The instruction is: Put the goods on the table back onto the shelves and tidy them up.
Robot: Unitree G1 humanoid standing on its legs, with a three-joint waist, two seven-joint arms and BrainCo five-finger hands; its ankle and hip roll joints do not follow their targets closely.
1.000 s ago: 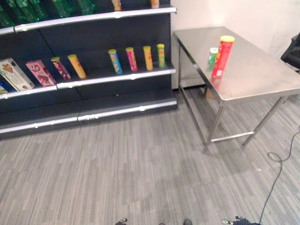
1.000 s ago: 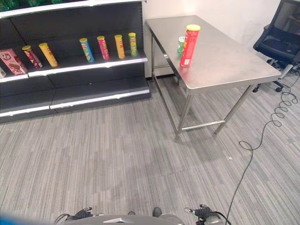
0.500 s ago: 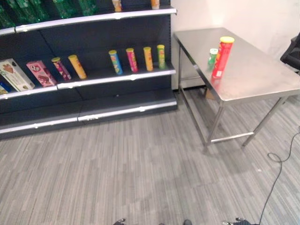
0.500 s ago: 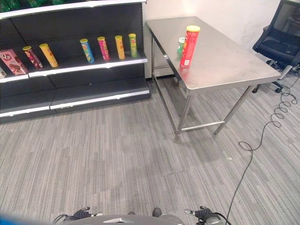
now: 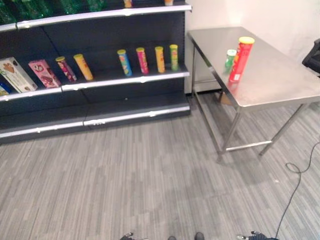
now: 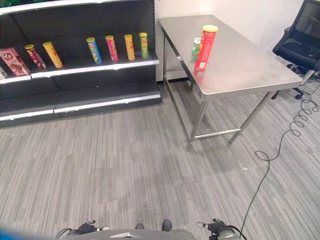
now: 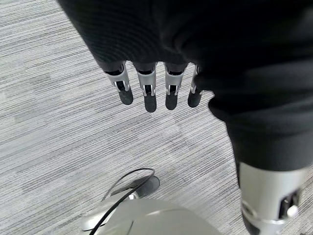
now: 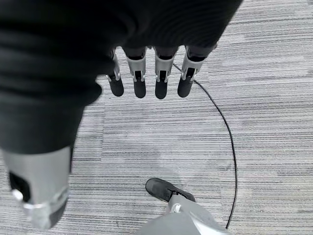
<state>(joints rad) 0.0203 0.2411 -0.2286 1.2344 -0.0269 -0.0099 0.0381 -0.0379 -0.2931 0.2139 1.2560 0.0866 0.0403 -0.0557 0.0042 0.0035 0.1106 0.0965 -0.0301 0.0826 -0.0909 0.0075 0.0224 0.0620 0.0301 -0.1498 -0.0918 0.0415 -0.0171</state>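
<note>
Standing upright on the steel-topped table (image 6: 240,70) in the upper right of the frame, the tall red snack tube with a yellow lid (image 6: 206,47) has a smaller green can (image 6: 196,46) just behind it — both well away from the robot. The left hand (image 7: 156,93) and right hand (image 8: 146,83) hang over grey floor, fingers straight, holding nothing. I judge the right hand nearer, since the table lies forward and rightward; the dark shelving (image 5: 125,80) fills the upper left.
</note>
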